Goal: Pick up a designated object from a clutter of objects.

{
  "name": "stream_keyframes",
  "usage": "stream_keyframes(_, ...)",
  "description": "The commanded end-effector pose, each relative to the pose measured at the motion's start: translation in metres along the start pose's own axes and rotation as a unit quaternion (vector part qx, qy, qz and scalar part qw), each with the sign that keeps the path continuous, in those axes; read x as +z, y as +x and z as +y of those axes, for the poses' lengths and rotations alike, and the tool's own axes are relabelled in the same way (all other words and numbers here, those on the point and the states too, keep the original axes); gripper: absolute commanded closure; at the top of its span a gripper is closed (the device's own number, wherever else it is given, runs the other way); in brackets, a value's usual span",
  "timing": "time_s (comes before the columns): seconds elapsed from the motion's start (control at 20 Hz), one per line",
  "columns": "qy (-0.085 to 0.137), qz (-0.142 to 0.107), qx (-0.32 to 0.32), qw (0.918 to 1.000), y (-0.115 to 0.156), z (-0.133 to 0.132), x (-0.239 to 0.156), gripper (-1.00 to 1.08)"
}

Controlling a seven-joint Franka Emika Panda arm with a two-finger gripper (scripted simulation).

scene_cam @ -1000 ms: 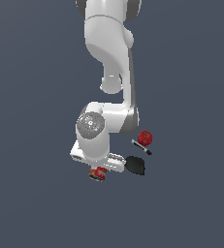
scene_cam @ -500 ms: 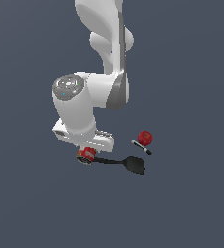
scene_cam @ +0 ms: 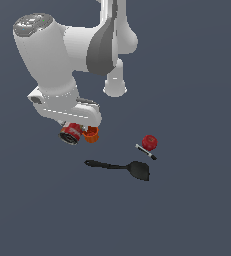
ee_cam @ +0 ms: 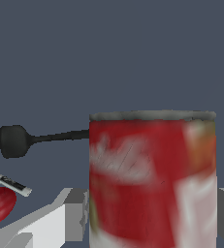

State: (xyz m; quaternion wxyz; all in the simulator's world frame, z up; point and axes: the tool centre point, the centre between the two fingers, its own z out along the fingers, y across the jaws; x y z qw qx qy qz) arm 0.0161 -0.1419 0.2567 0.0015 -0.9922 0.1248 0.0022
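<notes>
We saw the white Panda arm (scene_cam: 69,47) filling the upper part of the exterior view, bent over a plain dark grey floor (scene_cam: 197,215). Its gripper (scene_cam: 74,131) hung below the wrist, well above the floor, and its fingers (ee_cam: 60,220) were closed against the sides of a soup can (ee_cam: 152,181) with a red and white label and metallic ends. In the exterior view the soup can (scene_cam: 71,133) lay on its side in that grasp, one silver end facing the camera. In the wrist view it filled most of the frame between the grey fingers.

Taking the soup can as our landmark, an orange cup (scene_cam: 91,135) showed just beside it toward the exterior view's right, partly hidden by the gripper; we could not tell whether they touched.

A black spatula (scene_cam: 119,167) lay on the floor below the soup can, its blade pointing to the exterior view's right. Farther to that side sat a red ball (scene_cam: 149,142). A black-and-white marker (scene_cam: 146,152) lay just beside the ball, well apart from the soup can.
</notes>
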Motion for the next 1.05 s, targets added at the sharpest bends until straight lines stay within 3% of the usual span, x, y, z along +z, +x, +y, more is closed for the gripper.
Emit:
stream_keyframes(0.0, 0.000, 0.002, 0.000, 1.0000, -0.009, 0.016, -0.027, 1.08)
stream_keyframes(0.5, 0.000, 0.002, 0.000, 1.0000, -0.037, 0.066, -0.105, 1.08)
stream_keyframes(1.0, -0.001, 0.002, 0.000, 1.0000, -0.044, 0.083, -0.131, 1.08)
